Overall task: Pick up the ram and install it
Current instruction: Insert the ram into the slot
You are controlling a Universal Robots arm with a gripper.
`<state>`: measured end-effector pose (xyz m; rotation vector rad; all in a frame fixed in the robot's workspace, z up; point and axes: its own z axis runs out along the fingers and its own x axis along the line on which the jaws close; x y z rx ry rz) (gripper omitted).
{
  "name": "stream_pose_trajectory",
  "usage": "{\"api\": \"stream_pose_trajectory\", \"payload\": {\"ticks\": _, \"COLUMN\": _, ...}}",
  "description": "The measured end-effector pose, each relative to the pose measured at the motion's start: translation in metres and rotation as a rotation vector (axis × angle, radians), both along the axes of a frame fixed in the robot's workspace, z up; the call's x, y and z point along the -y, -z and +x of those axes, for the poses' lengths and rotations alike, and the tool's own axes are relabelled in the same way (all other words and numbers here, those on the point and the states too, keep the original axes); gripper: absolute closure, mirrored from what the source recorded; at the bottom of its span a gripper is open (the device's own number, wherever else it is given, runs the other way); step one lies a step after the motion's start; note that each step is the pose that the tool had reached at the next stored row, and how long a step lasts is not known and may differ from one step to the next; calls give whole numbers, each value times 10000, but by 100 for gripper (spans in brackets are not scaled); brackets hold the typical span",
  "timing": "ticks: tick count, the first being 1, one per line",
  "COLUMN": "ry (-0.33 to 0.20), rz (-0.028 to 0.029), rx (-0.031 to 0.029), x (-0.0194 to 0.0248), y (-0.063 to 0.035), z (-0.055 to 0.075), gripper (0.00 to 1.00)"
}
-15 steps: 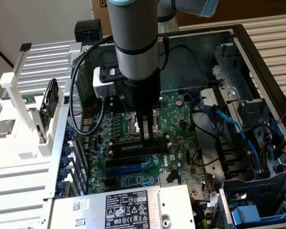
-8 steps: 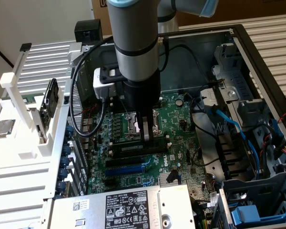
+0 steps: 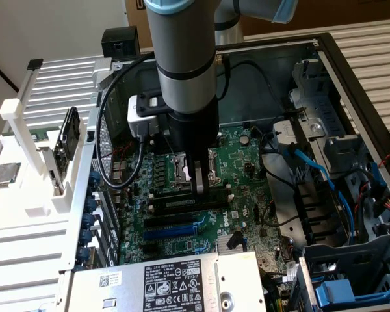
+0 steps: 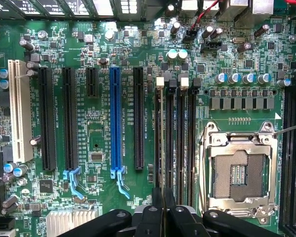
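Motherboard (image 3: pixel 242 164) beneath upright arm (image 3: pixel 182 58), end effector (image 3: pixel 198 186) low.

Green printed-circuit motherboard (image 4: pixel 96 133), dotted with silver-topped round capacitors (image 4: pixel 176 54). One long blue plastic expansion slot (image 4: pixel 115 121) among long black plastic slots (image 4: pixel 69 118); a cream-white plastic slot (image 4: pixel 14 108) at nine o'clock. Silver metal processor socket (image 4: pixel 239 173) at four o'clock. Black gripper (image 4: pixel 163 213) at six o'clock.

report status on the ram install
gripper shut, low over the black memory slots. ram: cannot tell if gripped or seated. a stick seen standing on edge along the slots.
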<state>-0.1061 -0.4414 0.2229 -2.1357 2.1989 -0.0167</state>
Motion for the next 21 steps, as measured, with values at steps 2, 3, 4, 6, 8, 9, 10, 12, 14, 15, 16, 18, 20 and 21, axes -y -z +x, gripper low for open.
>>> {"api": "stream_pose_trajectory", "payload": {"ticks": 2, "ry": 0, "rz": 0, "rx": 0, "x": 0, "y": 0, "z": 0, "gripper": 88}}
{"api": "stream_pose_trajectory", "payload": {"ticks": 3, "ry": 0, "rz": -1, "rx": 0, "x": 0, "y": 0, "z": 0, "gripper": 88}}
{"api": "stream_pose_trajectory", "payload": {"ticks": 4, "ry": 0, "rz": 0, "rx": 0, "x": 0, "y": 0, "z": 0, "gripper": 88}}
{"api": "stream_pose_trajectory", "payload": {"ticks": 6, "ry": 0, "rz": 0, "rx": 0, "x": 0, "y": 0, "z": 0, "gripper": 88}}
{"api": "stream_pose_trajectory", "payload": {"ticks": 8, "ry": 0, "rz": 0, "rx": 0, "x": 0, "y": 0, "z": 0, "gripper": 88}}
{"api": "stream_pose_trajectory", "payload": {"ticks": 9, "ry": 0, "rz": 0, "rx": 0, "x": 0, "y": 0, "z": 0, "gripper": 88}}
{"api": "stream_pose_trajectory", "payload": {"ticks": 10, "ry": 0, "rz": 0, "rx": 0, "x": 0, "y": 0, "z": 0, "gripper": 88}}
{"api": "stream_pose_trajectory", "payload": {"ticks": 12, "ry": 0, "rz": 4, "rx": 2, "x": 0, "y": 1, "z": 0, "gripper": 87}}
{"api": "stream_pose_trajectory", "payload": {"ticks": 14, "ry": 0, "rz": 1, "rx": 1, "x": 0, "y": 1, "z": 0, "gripper": 87}}
{"api": "stream_pose_trajectory", "payload": {"ticks": 15, "ry": 0, "rz": 0, "rx": 0, "x": 0, "y": 0, "z": 0, "gripper": 80}}
{"api": "stream_pose_trajectory", "payload": {"ticks": 16, "ry": 0, "rz": 1, "rx": 0, "x": 0, "y": 0, "z": 0, "gripper": 80}}
{"api": "stream_pose_trajectory", "payload": {"ticks": 18, "ry": 0, "rz": -1, "rx": 4, "x": 0, "y": 0, "z": 0, "gripper": 80}}
{"api": "stream_pose_trajectory", "payload": {"ticks": 20, "ry": 0, "rz": 0, "rx": 27, "x": 0, "y": -50, "z": -4, "gripper": 80}}
{"api": "stream_pose_trajectory", "payload": {"ticks": 21, "ry": 0, "rz": -1, "rx": 29, "x": 0, "y": -109, "z": -6, "gripper": 80}}
